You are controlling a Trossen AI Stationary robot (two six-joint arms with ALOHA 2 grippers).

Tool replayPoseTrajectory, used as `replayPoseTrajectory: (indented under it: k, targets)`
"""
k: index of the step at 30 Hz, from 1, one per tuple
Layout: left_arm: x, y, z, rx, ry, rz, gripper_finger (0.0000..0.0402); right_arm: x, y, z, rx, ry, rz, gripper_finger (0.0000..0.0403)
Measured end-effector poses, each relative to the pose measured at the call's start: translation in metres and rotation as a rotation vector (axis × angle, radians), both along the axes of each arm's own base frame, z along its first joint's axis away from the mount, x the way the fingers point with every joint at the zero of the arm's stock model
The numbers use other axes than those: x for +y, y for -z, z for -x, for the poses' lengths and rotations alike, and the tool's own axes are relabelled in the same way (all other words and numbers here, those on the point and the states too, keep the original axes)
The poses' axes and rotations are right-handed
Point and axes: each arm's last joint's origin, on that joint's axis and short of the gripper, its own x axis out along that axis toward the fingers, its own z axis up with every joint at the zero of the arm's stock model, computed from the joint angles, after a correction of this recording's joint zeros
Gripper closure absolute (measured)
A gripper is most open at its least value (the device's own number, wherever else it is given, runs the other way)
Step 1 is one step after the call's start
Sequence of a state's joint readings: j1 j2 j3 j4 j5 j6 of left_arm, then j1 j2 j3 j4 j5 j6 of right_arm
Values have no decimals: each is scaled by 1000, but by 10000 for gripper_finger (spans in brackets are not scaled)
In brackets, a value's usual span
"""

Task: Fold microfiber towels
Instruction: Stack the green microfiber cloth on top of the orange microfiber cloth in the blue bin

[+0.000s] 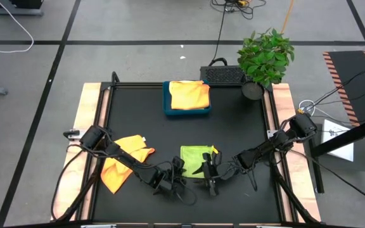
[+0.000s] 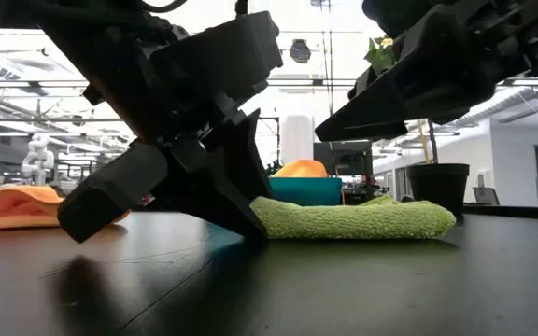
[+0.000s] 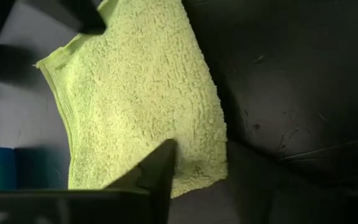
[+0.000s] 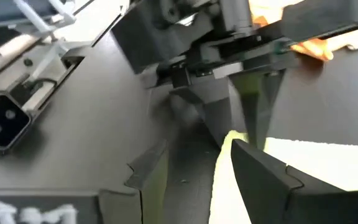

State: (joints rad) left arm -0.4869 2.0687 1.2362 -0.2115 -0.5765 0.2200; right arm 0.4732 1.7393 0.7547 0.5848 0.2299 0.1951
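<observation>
- While both dark arms reached in low from the table's left and right sides, their tips met over the lime green towel [image 1: 195, 158] near the front middle of the black table [image 1: 246, 126].
- Left gripper [image 1: 177, 170] came in from the left, elbow bent over the loose orange towel [image 1: 122, 161]; its fingers [image 2: 236, 201] tilted steeply down, tips touching the table at the green towel's left edge.
- Left wrist view: one dark finger [image 3: 157, 171] lay over the towel's edge; jaws partly apart, grip on the cloth could not be told.
- Right gripper [image 1: 209, 170] came in from the right, forearm stretched level just above the green towel's right side.
- Right wrist view: its two dark fingers [image 4: 260, 171] stood apart, with the towel's pale edge [image 4: 225, 168] between them; whether it pinched the cloth could not be told.
- Green towel: folded, thick, nubby looped pile, stitched hem, flat rectangular pad with rounded edges in the low view [image 2: 353, 219].
- Loose orange towel: crumpled, uneven, soft, at the table's left front, under the left arm.
- Another folded orange towel [image 1: 189, 95] sat on the stiff blue tray [image 1: 167, 109] at the table's back middle.
- Potted plant [image 1: 265, 57], leafy, dark round pot, at the back right corner.
- Table: matte black top, pale wood side strips.
</observation>
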Motion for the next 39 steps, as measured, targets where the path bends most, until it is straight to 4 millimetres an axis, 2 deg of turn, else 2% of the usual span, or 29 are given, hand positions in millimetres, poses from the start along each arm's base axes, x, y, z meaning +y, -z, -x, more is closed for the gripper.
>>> replayPoseTrajectory:
  k: [4, 8, 13, 18, 24, 30, 35, 39]
  targets:
    - [2, 1, 0, 7, 9, -12, 334, 0, 0, 0, 7, 12, -20, 234]
    - [5, 1, -2, 4, -15, -3, 390, 0, 5, 3, 47, -17, 53, 234]
    - [11, -5, -2, -18, -87, 48, 379, 11, 7, 10, 66, -27, 117, 234]
    - [21, -15, -3, -11, -136, 133, 392, 20, 10, 18, 167, 78, 289, 234]
    - [29, -24, -6, -34, -183, 207, 386, 30, 10, 20, 182, 123, 379, 234]
    - [33, -32, -5, -40, -215, 250, 393, 23, 36, 14, 264, 174, 411, 212]
    - [33, -37, -3, -33, -208, 267, 390, 19, 40, 13, 245, 258, 469, 187]
    - [33, -39, -3, -33, -202, 277, 395, 15, 39, 14, 240, 284, 539, 185]
